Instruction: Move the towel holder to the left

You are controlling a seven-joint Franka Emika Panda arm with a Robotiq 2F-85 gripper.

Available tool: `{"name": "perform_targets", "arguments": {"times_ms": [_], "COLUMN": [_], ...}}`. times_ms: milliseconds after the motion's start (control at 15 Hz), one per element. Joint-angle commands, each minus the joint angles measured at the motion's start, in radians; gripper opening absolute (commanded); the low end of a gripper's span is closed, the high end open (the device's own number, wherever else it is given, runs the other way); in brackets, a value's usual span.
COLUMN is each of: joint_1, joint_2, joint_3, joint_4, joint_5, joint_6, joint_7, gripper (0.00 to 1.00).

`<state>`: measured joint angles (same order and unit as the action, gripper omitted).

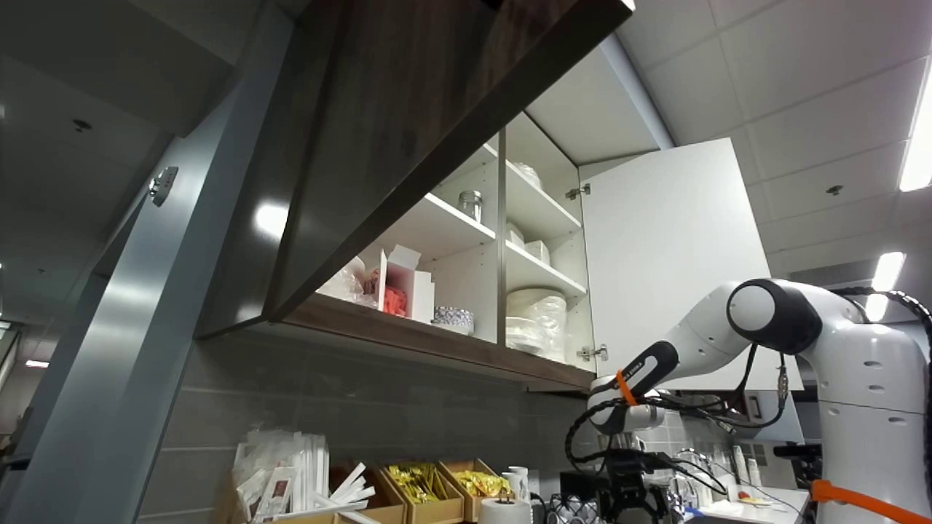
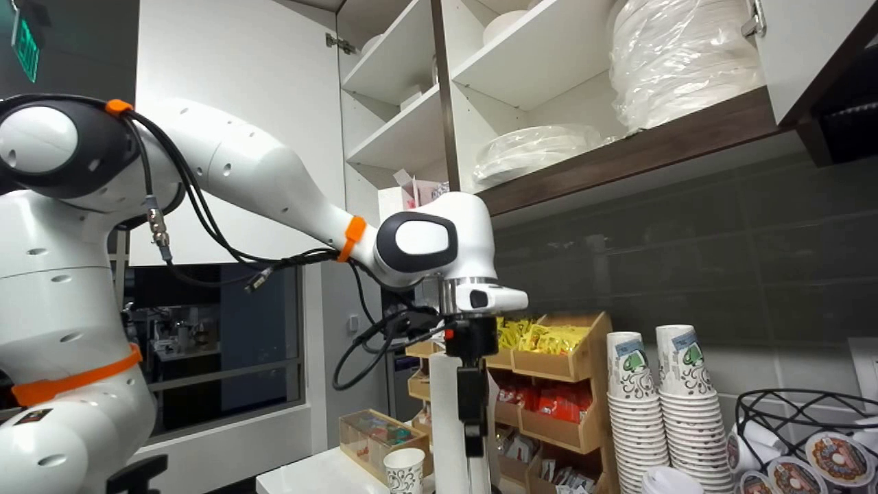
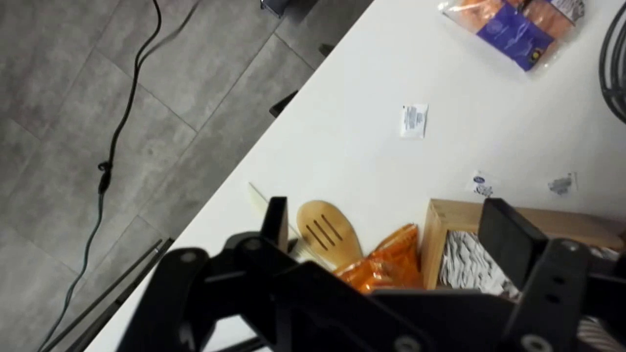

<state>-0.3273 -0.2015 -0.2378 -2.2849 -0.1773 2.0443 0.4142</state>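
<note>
Black fingers [image 3: 513, 244] stand wide apart in the wrist view, holding nothing; beyond the gripper [image 3: 391, 220], at lower centre, lie a slotted wooden spatula [image 3: 342, 239] and an orange packet [image 3: 393, 269]. The towel holder [image 1: 504, 514], knob [image 1: 504, 495] on top, shows at the bottom edge of an exterior view, left of the gripper and apart from it. In an exterior view its paper towel roll [image 2: 447, 425] stands upright at bottom centre, partly behind the gripper. I judge this the approach, before any grasp: the next move calls for bringing the fingers to either side of the roll or knob, closing on it, then shifting it left; gripped high, the roll could tip. Farther out, print on the white sachet [image 3: 414, 121] right of centre in the wrist view is too small to read. Blue stickers [image 2: 627, 347] on the paper cups [image 2: 636, 432] at right are illegible; the coffee pods [image 2: 840, 458] at lower right show doughnuts, brand unreadable. Lettering [image 1: 642, 371] on the arm [image 1: 866, 378] looks like FRANKA EMIKA; the green sign [image 2: 26, 44] at upper left, EXIT.
</note>
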Motion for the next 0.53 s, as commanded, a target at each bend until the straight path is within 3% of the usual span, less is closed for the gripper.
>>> {"name": "perform_targets", "arguments": {"times_ms": [0,467], "joint_1": [0.0,0.002], "joint_2": [0.016,0.01], "joint_3": [-0.008,-0.003], "joint_4": [-0.003,0.009], "joint_5": [0.002,0.001], "joint_6": [0.001,0.002], "joint_7": [-0.005,-0.005], "gripper": [1.0,1.0]}}
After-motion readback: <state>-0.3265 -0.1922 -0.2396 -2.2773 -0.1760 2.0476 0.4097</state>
